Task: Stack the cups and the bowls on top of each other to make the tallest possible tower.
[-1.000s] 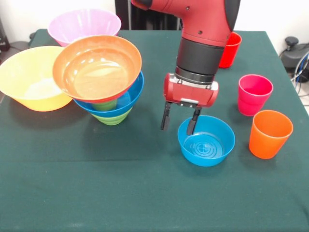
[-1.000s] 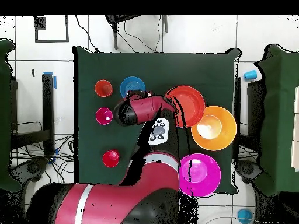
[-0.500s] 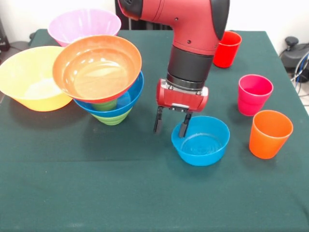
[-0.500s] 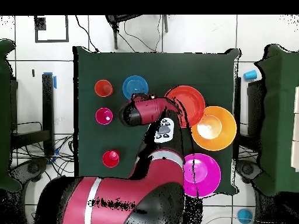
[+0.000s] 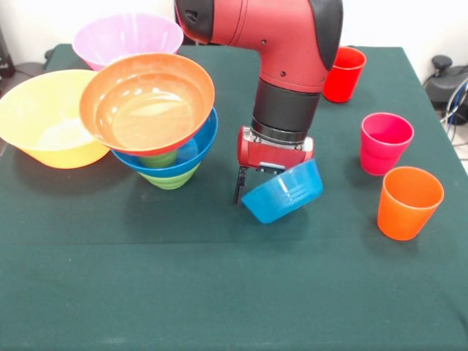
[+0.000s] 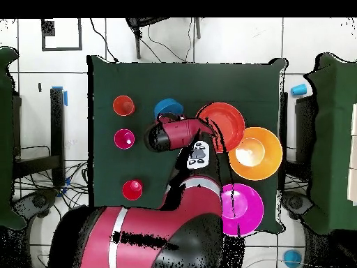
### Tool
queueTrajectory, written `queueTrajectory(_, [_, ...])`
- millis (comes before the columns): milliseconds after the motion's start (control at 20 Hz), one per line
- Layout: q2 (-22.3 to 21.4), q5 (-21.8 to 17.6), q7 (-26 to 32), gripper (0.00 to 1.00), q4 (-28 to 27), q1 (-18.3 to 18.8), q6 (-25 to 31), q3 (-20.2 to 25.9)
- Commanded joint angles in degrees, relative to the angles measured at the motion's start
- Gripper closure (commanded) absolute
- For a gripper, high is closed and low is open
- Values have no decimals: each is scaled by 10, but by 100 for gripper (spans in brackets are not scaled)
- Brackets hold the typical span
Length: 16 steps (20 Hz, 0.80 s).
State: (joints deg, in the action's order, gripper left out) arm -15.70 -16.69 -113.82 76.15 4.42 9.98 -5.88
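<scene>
In the front view, you saw the tool (image 5: 257,180) open, with one finger over the rim of the small translucent blue plastic bowl (image 5: 284,192), which was tilted with its outer side wall turned toward the camera. One dark finger (image 5: 239,185) showed to the left of the bowl; the other was hidden behind the bowl wall. Whether the bowl's low edge touched the green-covered bench (image 5: 219,292) could not be told.

The overhead view hid the tool beneath the red and black arm (image 6: 174,132); there you saw only part of the small blue bowl (image 6: 168,108) projecting past the wrist.

The tower (image 5: 157,124) stood to the left of the tool in the front view: small green plastic bowl (image 5: 170,178) at the base, wide blue plastic bowl (image 5: 191,155) on it, and shallow orange-red plastic bowl (image 5: 146,102) on top, tipped toward the camera. From overhead, only the orange-red bowl (image 6: 224,125) of the tower was visible.

The big yellow-orange plastic bowl (image 5: 44,121) and big pink plastic bowl (image 5: 126,36) stood behind and to the left of the tower. The red (image 5: 344,73), magenta-pink (image 5: 385,142) and orange (image 5: 409,202) ribbed plastic cups stood upright and apart at the right.
</scene>
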Motion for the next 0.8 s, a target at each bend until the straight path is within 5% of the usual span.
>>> queueTrajectory(50, [23,-50,26,0,-14,13,-14,79])
queueTrajectory(800, [9,-64,24,0,-2,19,-20,75])
